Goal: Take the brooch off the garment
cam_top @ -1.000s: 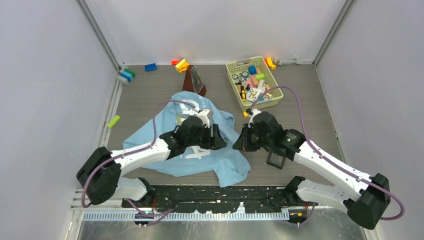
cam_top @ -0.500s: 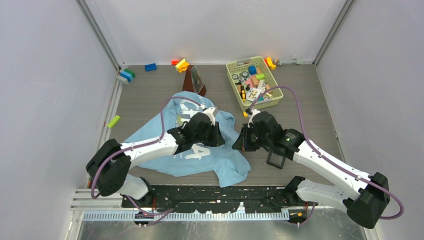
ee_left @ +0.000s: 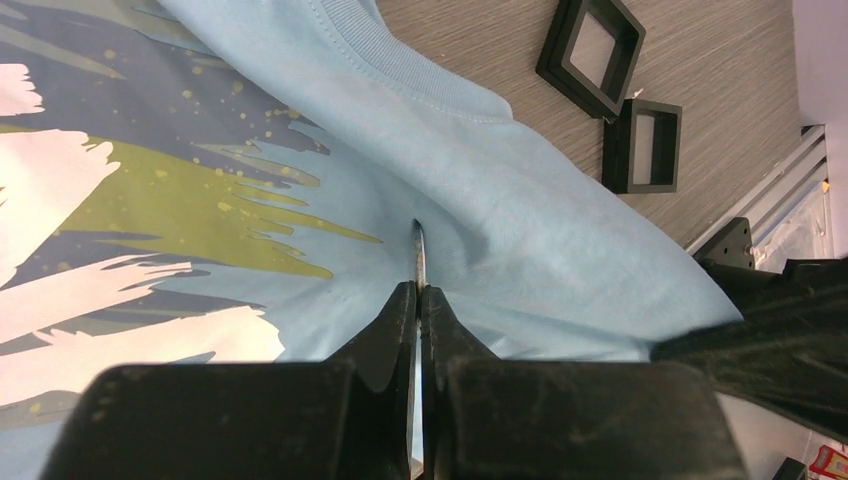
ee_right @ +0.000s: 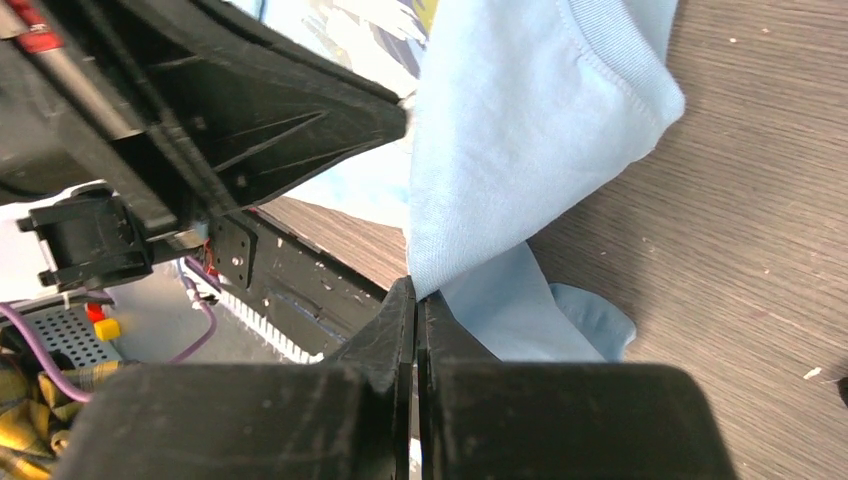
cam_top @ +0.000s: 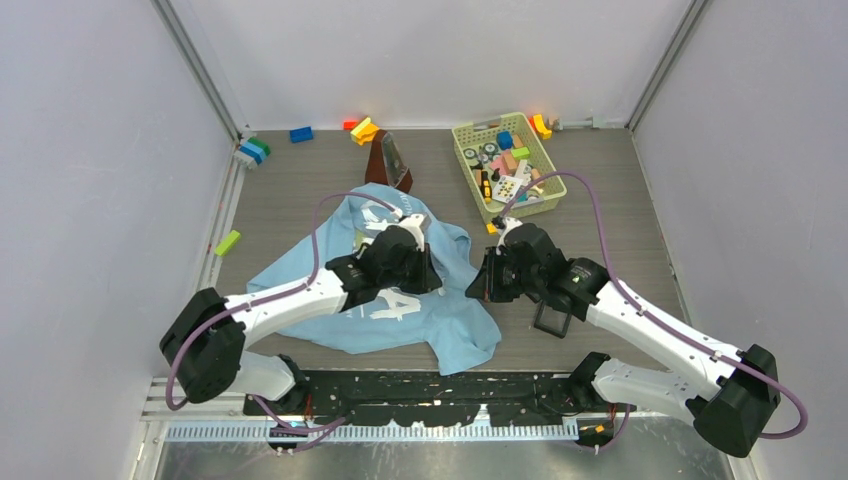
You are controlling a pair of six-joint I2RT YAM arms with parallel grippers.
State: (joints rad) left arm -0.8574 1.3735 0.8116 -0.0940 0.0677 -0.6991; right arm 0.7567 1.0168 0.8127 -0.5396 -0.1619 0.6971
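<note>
Left claw: the left gripper [ee_left: 417, 295] was clamped tight, fingers pressed together on a small ridge of the garment [cam_top: 455, 335], near the collar and beside the print
Right claw: the right gripper [ee_right: 414, 290] was closed too, pinching the shirt's edge and holding that flap up off the desk
Garment: it lay mid-desk, leaning toward the near edge, between the two arms
Brooch: I couldn't pick it out anywhere; a thin grey line [ee_left: 417, 245] poking out past the left fingertips might have been its pin, or only a crease
Risk, tearing: with two claws on one cloth, drawing apart while the pin sat in the weave could snag or rip it
Risk, loss: a piece that small could pop free and vanish into the folds
Risk, wrong grip: if the left claw had only cloth, a lift would drag the whole shirt along
Hidden: from above, both wrists covered the pinch points; the left arm [ee_right: 200, 110] blocked much of the right wrist view
Hard to read: whether any metal sat between the left fingers, I couldn't tell
</note>
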